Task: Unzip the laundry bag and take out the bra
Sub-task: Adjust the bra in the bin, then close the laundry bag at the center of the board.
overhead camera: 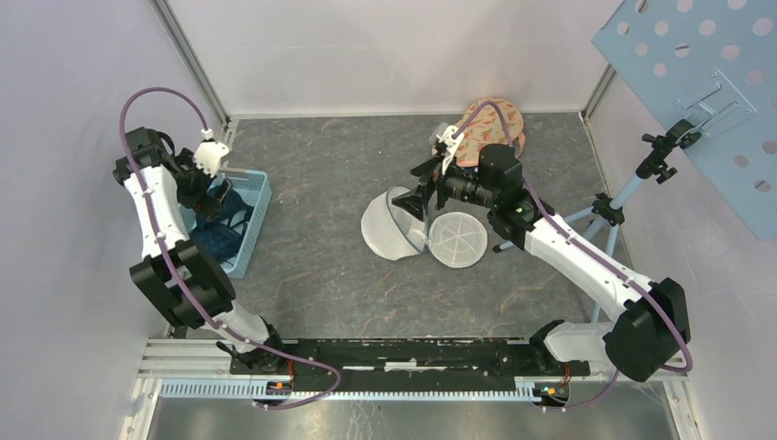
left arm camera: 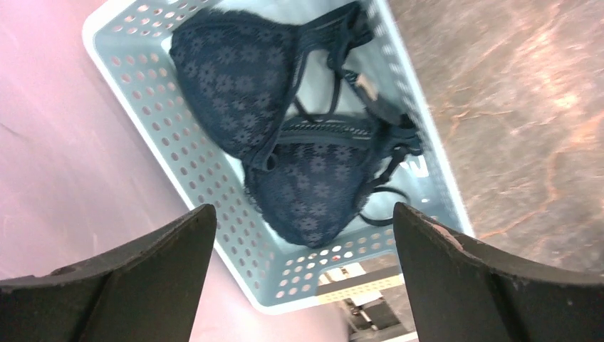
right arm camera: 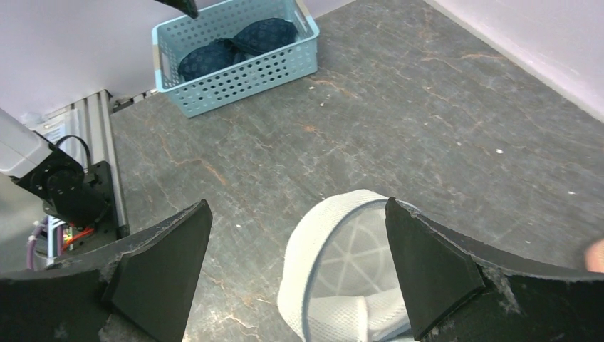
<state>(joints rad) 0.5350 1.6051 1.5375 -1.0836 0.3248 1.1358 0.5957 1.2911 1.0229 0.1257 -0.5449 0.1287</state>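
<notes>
Bra [left arm camera: 285,142]: navy lace, soft, light and floppy, lying loose in the pale blue perforated basket [left arm camera: 142,121] at the table's [overhead camera: 321,266] left edge
Hold: likely best at a cup edge or centre band, since straps may snag
Left gripper [left arm camera: 303,214]: jaws wide, empty, above the bra
Right gripper [right arm camera: 295,206]: jaws wide, empty, over the white mesh laundry bag [right arm camera: 313,285] — round, limp, unzipped

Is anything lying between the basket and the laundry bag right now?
Nothing. Only bare grey tabletop separates the blue basket from the white laundry bag. The top external and right wrist views both show this.
</notes>
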